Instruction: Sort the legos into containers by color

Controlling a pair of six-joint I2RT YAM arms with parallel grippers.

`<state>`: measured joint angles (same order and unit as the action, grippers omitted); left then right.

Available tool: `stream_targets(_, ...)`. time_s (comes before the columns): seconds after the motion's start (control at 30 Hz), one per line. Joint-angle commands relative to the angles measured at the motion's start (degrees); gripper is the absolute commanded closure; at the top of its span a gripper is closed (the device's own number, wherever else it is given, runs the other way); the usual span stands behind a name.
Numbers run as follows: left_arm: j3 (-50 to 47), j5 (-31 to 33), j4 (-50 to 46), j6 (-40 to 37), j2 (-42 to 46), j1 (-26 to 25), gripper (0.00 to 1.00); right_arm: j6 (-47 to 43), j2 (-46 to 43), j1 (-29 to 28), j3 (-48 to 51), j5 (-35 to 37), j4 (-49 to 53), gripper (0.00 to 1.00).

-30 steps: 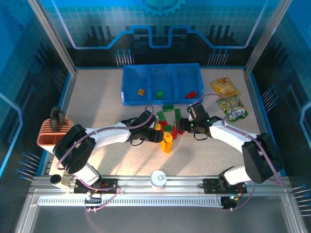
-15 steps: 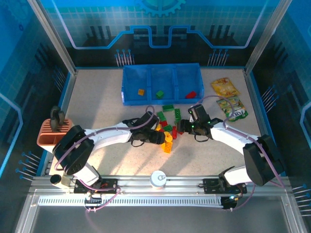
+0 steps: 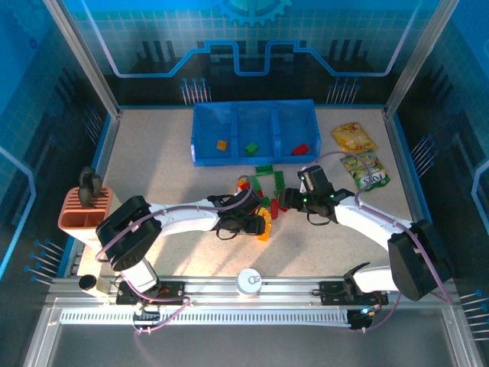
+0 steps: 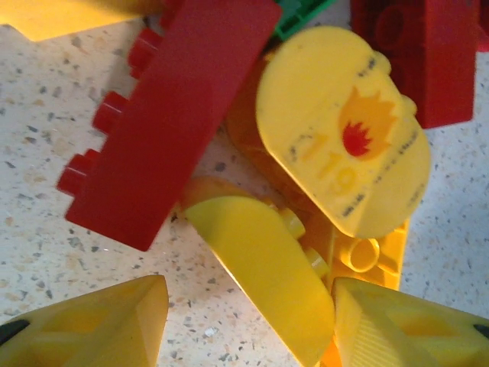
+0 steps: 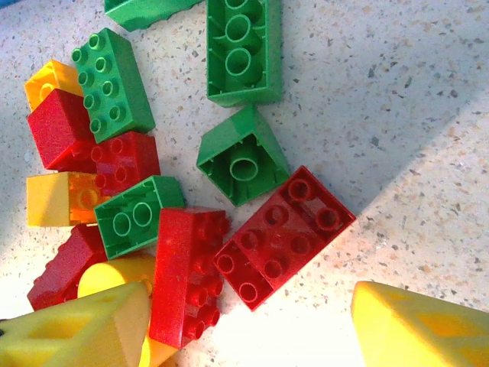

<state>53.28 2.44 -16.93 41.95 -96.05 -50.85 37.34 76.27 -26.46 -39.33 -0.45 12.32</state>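
Note:
The legos (image 3: 266, 183) lie in a red, green and yellow pile at mid-table. My left gripper (image 4: 252, 329) is low over the pile's near side, open. A curved yellow lego (image 4: 263, 275) lies between its fingers, against the right one, with a gap to the left one. A long red lego (image 4: 176, 115) and a yellow flame-printed piece (image 4: 344, 130) lie just ahead of it. My right gripper (image 5: 248, 329) stands open over a flat red lego (image 5: 286, 237) and a red one on its side (image 5: 187, 275). The blue tray of containers (image 3: 254, 113) holds an orange (image 3: 221, 144), a green (image 3: 250, 147) and a red lego (image 3: 300, 149), one per compartment.
An orange ribbed holder (image 3: 84, 208) stands at the left edge. A yellow snack packet (image 3: 353, 137) and a green one (image 3: 365, 172) lie at the right. A white round cap (image 3: 248, 280) sits on the front rail.
My left gripper has slid right and nearer, into the near side of the pile, opening wider and narrowing again. The right gripper has barely moved.

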Motion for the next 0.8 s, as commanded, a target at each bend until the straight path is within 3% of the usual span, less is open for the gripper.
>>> stream_targets(0.0, 3.0, 1.98, -1.66, 1.21, -1.48, -0.31, 0.41, 0.74, -1.51, 1.03, 1.88, 0.45, -0.31, 0.29)
stream_targets(0.33, 3.57, 3.74, -3.93, 0.76, -3.15, -0.39, 0.58, 0.58, -3.25, 2.02, 2.61, 0.23, 0.06, 0.29)
stream_targets(0.77, 3.06, 5.89, -6.41, -1.3, 6.75, -0.39, 0.77, 1.06, -3.08, 2.09, 2.68, -0.24, -0.23, 0.3)
